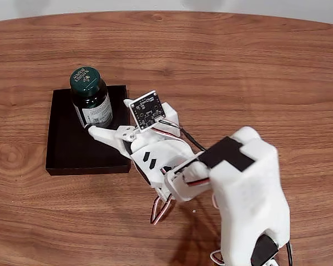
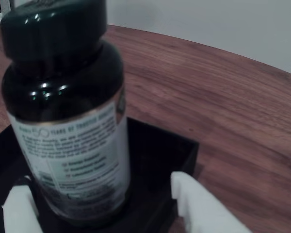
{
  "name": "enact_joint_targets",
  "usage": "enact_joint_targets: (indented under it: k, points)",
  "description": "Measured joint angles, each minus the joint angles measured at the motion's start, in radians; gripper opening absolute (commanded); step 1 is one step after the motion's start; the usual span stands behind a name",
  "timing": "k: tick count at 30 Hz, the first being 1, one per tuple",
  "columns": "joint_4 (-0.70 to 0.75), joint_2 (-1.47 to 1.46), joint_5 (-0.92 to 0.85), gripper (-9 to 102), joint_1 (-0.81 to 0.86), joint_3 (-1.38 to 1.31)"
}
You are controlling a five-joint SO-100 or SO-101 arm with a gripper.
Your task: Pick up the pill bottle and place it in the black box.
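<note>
White plastic pincer [image 2: 102, 206], fingers apart around the dark green cylindrical pill bottle [image 1: 91, 98] (upright, at 12 o'clock in the shallow matte black box [image 1: 66, 149]): retreat straight without tipping it.

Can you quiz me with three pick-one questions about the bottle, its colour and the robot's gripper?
1. Where does the pill bottle stand?
A. inside the black box
B. on the bare wooden table
C. on the arm

2. What colour is the bottle's cap?
A. red
B. dark green
C. yellow

3. How is the gripper?
A. shut tight on the cap
B. folded away
C. open around the bottle's base

Answers: 1 A, its base sits within the walls; 2 B, the fixed view shows green; 3 C, the wrist view shows a gap beside the bottle.
</note>
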Motion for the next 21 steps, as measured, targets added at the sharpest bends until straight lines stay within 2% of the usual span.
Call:
enact_joint_targets:
  k: [8, 12, 21]
  points:
    - [0.114, 0.221, 0.000, 28, 0.029, 0.110]
    - [0.216, 0.379, 0.000, 27, 0.060, 0.187]
    - [0.305, 0.676, -0.029, 20, 0.084, 0.370]
